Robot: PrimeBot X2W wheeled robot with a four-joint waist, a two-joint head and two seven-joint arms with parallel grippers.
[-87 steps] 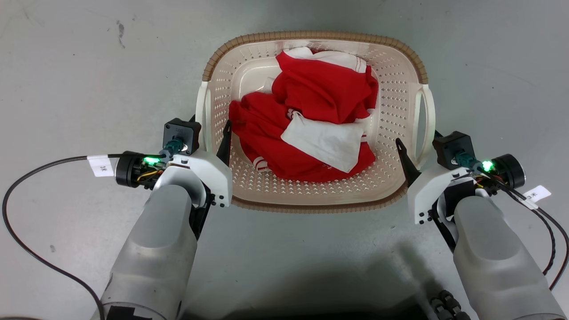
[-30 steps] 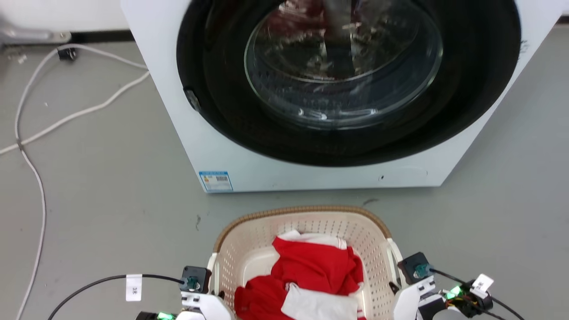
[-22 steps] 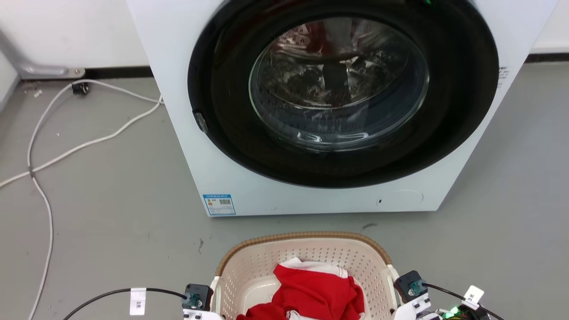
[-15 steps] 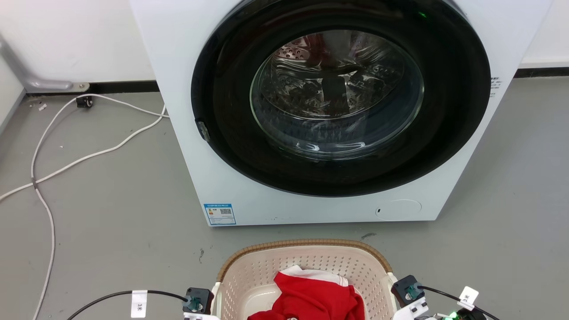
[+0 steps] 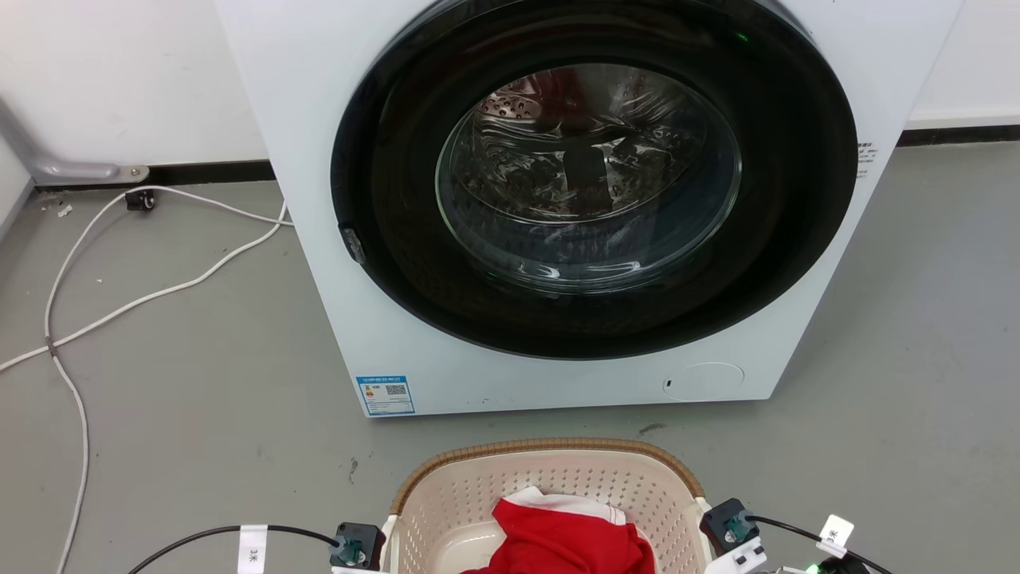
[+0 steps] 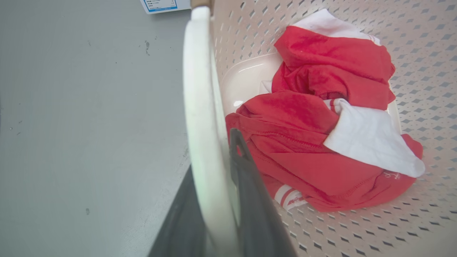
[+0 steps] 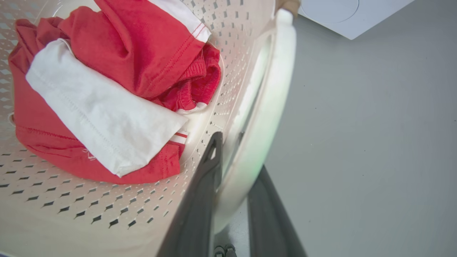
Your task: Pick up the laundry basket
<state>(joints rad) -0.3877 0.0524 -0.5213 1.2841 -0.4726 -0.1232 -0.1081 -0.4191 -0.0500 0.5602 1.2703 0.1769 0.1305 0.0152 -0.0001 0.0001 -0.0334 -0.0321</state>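
Our left jaws grip the laundry basket (image 5: 550, 445) by its left handle (image 6: 200, 107), held between them; our right jaws grip its right handle (image 7: 271, 100).

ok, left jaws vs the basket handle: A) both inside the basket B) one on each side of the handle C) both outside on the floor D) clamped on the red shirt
B: the white handle of the laundry basket runs between the jaws of the left gripper, one outside, one inside the basket.
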